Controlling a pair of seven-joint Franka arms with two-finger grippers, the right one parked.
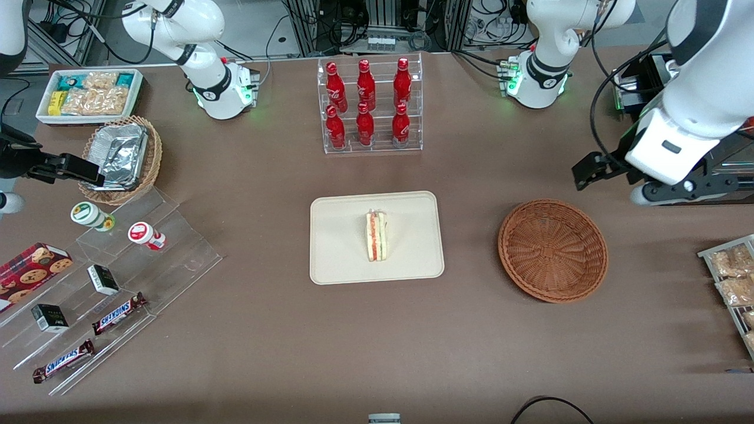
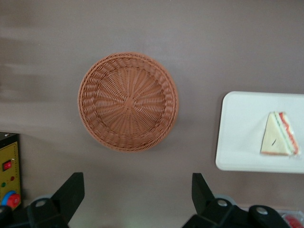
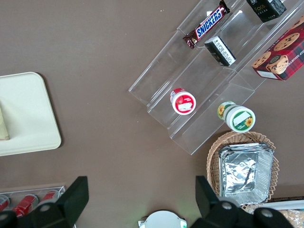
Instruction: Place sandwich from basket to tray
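A broad brown worktop (image 1: 377,341) with a matte, cloth-like surface fills nearly the whole scene, evenly lit from above with only soft shadows. Along its edge farthest from the front camera the floor (image 1: 253,29) shows pale grey, strewn with looping black cables (image 1: 353,23) and crossed by metal frame struts (image 1: 306,26). A clear acrylic rack (image 1: 371,106) stands near that edge at the middle, and a clear stepped acrylic stand (image 1: 123,282) sits toward the parked arm's end. The left arm's claw (image 2: 137,199) hangs over bare brown surface, its fingers wide apart.
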